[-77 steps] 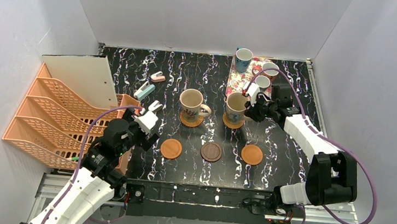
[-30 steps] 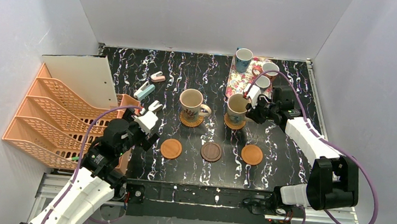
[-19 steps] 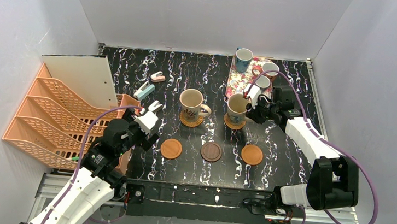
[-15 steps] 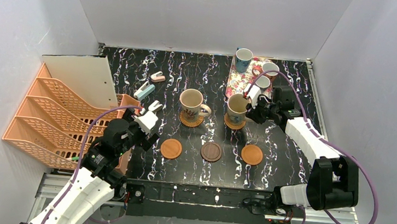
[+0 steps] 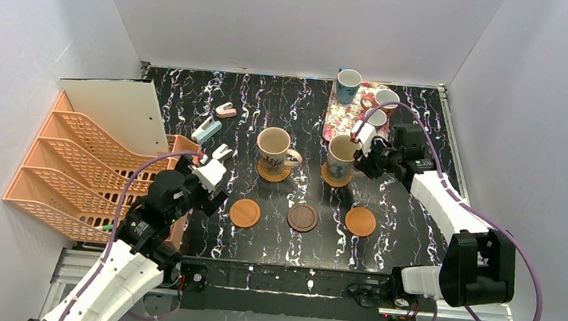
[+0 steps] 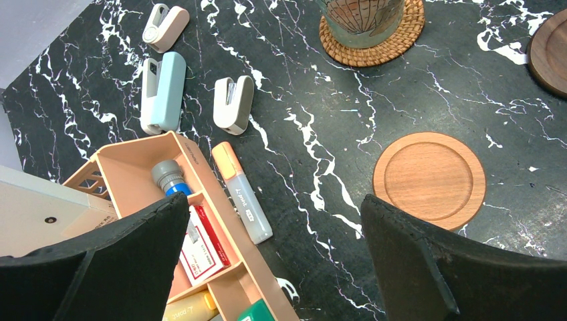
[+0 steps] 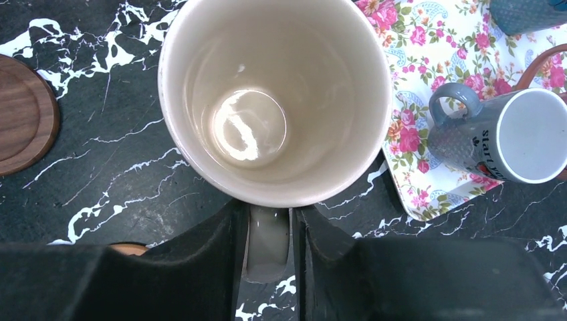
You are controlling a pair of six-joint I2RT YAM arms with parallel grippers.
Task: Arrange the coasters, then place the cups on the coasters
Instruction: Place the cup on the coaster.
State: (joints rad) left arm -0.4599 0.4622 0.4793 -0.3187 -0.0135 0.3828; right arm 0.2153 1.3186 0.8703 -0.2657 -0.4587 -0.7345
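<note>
Black marble-look tabletop (image 5: 271,100), veined white and boxed in by pale walls, carries all five coasters already laid out. Two woven ones sit at the centre, and a row of three lies toward 6 o'clock from them: left wooden coaster (image 5: 244,212), dark brown coaster (image 5: 303,217), right wooden coaster (image 5: 360,221). All three are bare. The left beige cup (image 5: 273,149) stands on the left rattan coaster (image 6: 374,57), and the right beige cup (image 7: 274,100) stands upright on the right rattan coaster (image 5: 334,181). So two of the five placements look done. Left to do are the blue cup (image 5: 349,83), the white-lined cup (image 5: 386,99) and the grey cup (image 7: 498,137), all on the floral tray (image 7: 408,144) at 1 o'clock. The right gripper (image 7: 269,231) straddles the right beige cup's handle; whether it pinches or has let go I cannot tell. The left gripper (image 6: 274,214) hovers at 8 o'clock, spread wide and holding nothing.
</note>
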